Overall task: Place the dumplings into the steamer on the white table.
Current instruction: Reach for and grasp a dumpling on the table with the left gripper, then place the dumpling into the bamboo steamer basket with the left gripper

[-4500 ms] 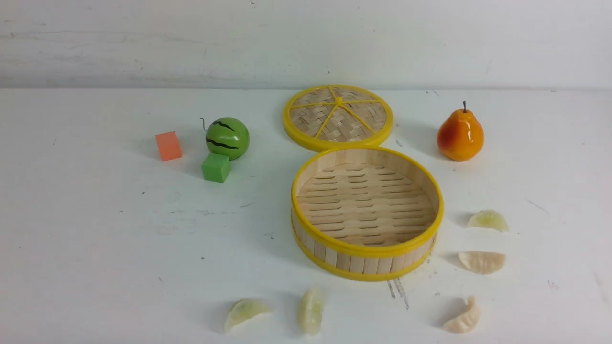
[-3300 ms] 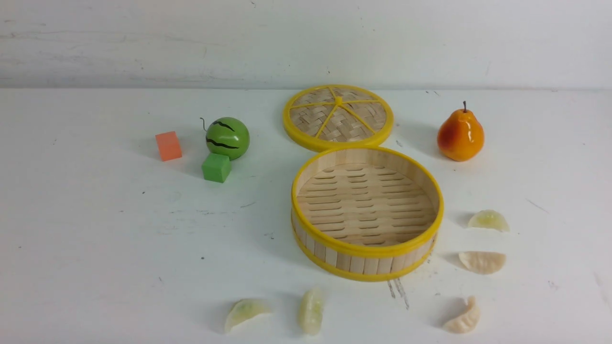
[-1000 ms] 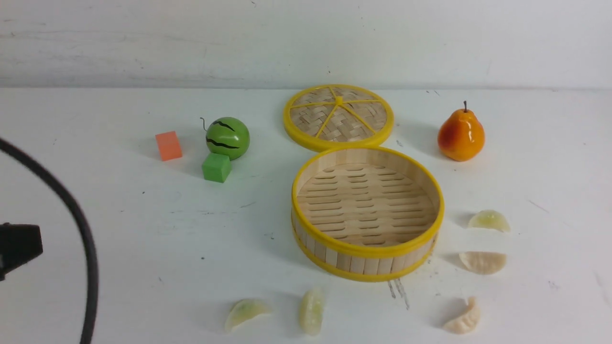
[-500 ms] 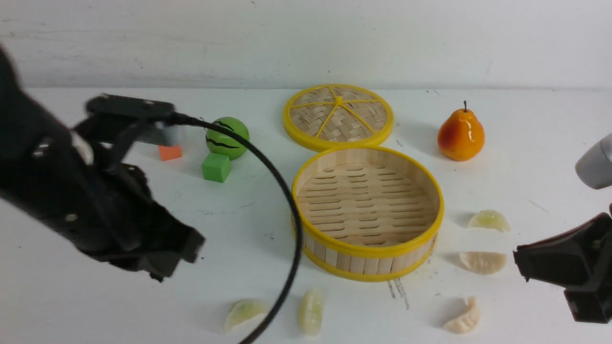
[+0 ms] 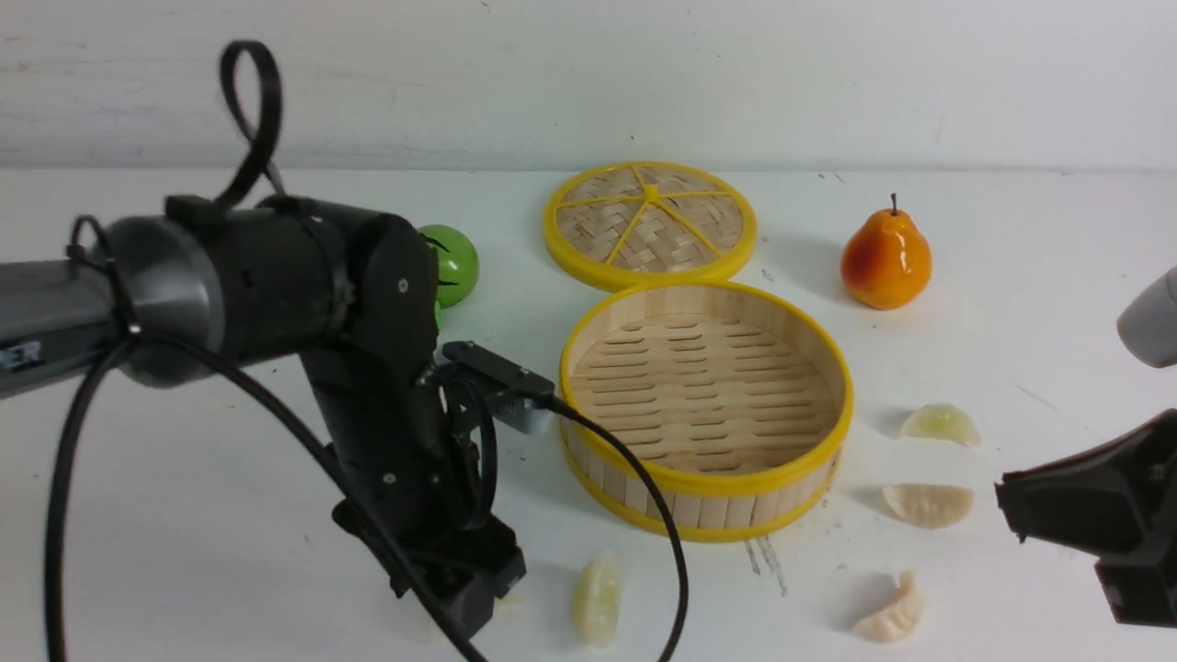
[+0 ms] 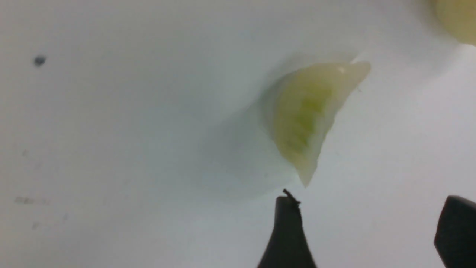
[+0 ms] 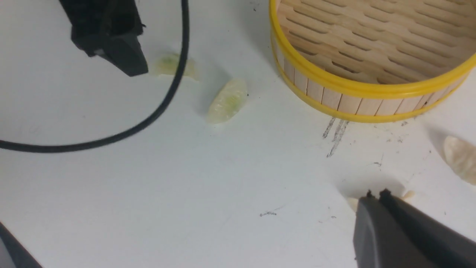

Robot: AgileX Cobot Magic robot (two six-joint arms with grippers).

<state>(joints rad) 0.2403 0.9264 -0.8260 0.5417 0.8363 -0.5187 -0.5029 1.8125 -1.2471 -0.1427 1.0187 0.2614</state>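
- Left pincer (image 6: 368, 223): wide apart, holding nothing, near one dumpling (image 6: 308, 111).
- Right pincer (image 7: 379, 197): fingertips together, holding nothing.
- Five dumplings lie on the white tabletop (image 5: 717, 616), outside the round steamer (image 5: 708, 395).

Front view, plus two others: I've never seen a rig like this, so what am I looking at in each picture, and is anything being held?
This is a robot with two arms. The front view looks forward from between them; the other two come from cameras on the left and right wrists.

On the white table sit an open, empty bamboo steamer, its woven lid, a toy pear and a partly hidden green ball. Five toy dumplings lie outside the steamer: three at the right, one in front of it, and one under the left arm.

Nothing is held: the left jaws stand apart near that last dumpling, and the right jaws are closed together, with nothing between them.
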